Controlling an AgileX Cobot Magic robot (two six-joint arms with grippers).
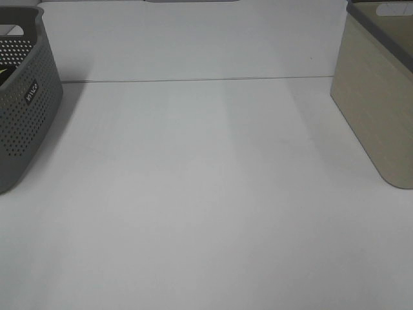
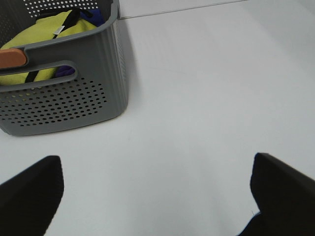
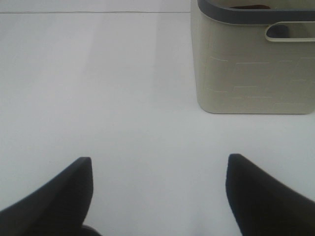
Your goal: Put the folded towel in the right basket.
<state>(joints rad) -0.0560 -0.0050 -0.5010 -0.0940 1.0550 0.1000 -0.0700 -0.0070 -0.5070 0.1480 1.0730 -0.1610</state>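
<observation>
Two grippers, left gripper (image 2: pixel 155 194) and right gripper (image 3: pixel 158 189), hover with jaws spread, holding nothing. No folded towel shows on the white table (image 1: pixel 206 194); it may lie among the clothes in the grey perforated basket (image 2: pixel 74 105). Grabbing the wrong garment risks misloading the beige basket (image 3: pixel 251 64).

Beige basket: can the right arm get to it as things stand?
Probably yes. The right gripper is open and empty, and only bare table shows between it and the beige basket. Whether a towel is inside cannot be told.
</observation>
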